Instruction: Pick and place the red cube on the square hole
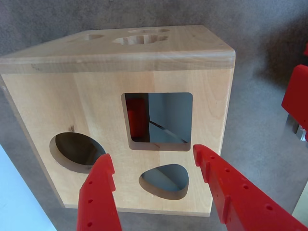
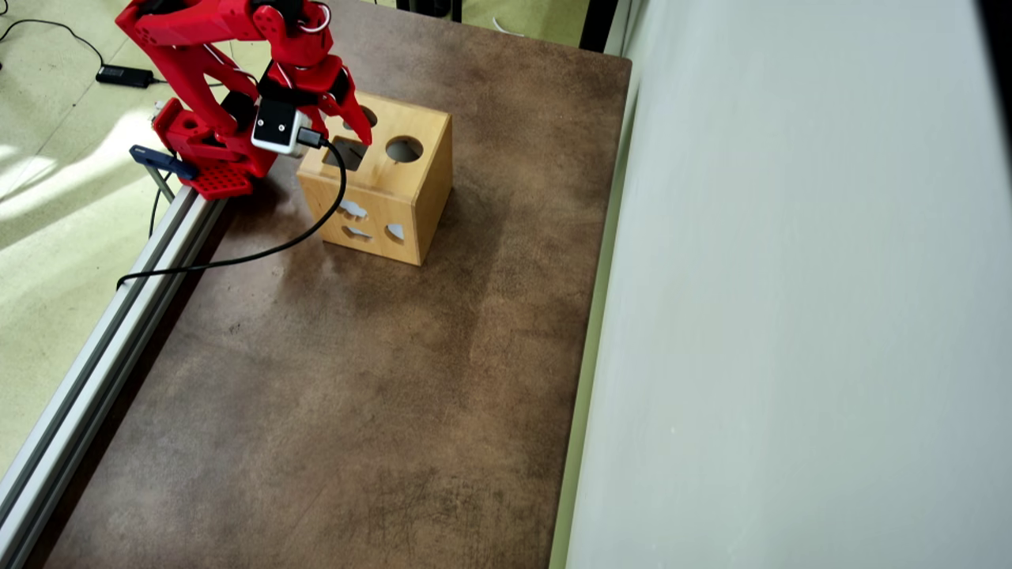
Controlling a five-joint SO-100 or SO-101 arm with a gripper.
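The light wooden box [image 1: 96, 101] stands on the brown table, also in the overhead view [image 2: 423, 201]. The square hole [image 1: 168, 118] is in its top face, also in the overhead view [image 2: 345, 154]. A red, flat-sided shape [image 1: 137, 118] shows inside the box through the hole's left side; it looks like the red cube. My red gripper [image 1: 153, 153] is open and empty. It hovers just above the top face, with the jaws on either side of the rounded-triangle hole [image 1: 166, 179]. In the overhead view the gripper [image 2: 341, 133] is over the box's near-arm side.
A round hole [image 1: 77, 150] is left of the square one. The arm's red base [image 2: 209, 158] stands beside the box, next to an aluminium rail [image 2: 118, 316] along the table's left edge. A black cable [image 2: 269, 249] drapes over the table. A pale wall [image 2: 791, 316] bounds the right side.
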